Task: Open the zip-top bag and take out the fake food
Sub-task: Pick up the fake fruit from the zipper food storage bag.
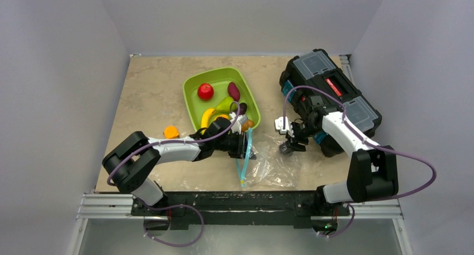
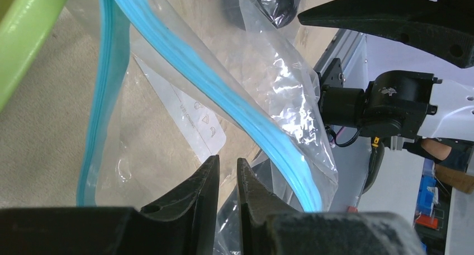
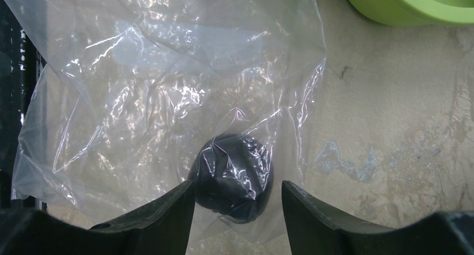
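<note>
Left claw (image 2: 228,161) clenched on zip-top bag (image 2: 268,81); right claw (image 3: 237,183) released around bagged dark fake food (image 3: 232,168)

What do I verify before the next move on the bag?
1. Mouth open: ok. The two tracks of the zip strip stand apart.
2. Left gripper holding the lip of the zip-top bag: cannot tell. Its jaws are nearly closed at the film, but no pinch is visible.
3. Right gripper ready: ok. Its jaws are open, one on either side of the dark piece.
4. Bag emptied: not ok. The dark piece is inside the plastic.
5. Green tray near the mouth: ok. It sits beside the mouth and holds the red apple.
</note>
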{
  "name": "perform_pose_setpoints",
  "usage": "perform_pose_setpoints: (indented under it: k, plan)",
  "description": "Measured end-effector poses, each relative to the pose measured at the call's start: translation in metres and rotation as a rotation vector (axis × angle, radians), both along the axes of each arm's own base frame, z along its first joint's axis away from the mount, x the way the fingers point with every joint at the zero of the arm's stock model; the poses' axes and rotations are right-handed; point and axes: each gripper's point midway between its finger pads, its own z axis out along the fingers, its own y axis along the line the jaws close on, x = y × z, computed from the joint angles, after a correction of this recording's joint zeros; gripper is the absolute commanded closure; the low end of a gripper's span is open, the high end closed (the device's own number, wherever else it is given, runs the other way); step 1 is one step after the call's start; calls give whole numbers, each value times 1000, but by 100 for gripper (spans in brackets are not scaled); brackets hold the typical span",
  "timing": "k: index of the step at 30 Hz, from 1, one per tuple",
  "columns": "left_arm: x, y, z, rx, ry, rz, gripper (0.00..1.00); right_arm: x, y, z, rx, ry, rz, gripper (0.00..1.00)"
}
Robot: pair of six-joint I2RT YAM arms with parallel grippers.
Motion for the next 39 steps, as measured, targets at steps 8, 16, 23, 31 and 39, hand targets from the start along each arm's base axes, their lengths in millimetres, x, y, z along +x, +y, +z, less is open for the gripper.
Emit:
perform_pose_setpoints:
  k: [8, 16, 23, 31, 39]
  plan:
    - [-2, 0, 0, 1, 3, -8, 84, 5, -17, 1, -33, -25, -34, 39]
    - [-2, 0, 0, 0, 3, -9, 83, -5, -24, 6, -47, -17, -25, 41]
    - [-2, -1, 2, -10, -1, -14, 83, -7, -30, -1, -83, -12, -26, 41]
    - [-3, -2, 3, -14, -3, -18, 82, -10, -38, -24, -127, 30, -47, 48]
    - [-5, -5, -4, -13, 10, -33, 77, -6, -32, -31, -100, 31, -27, 68]
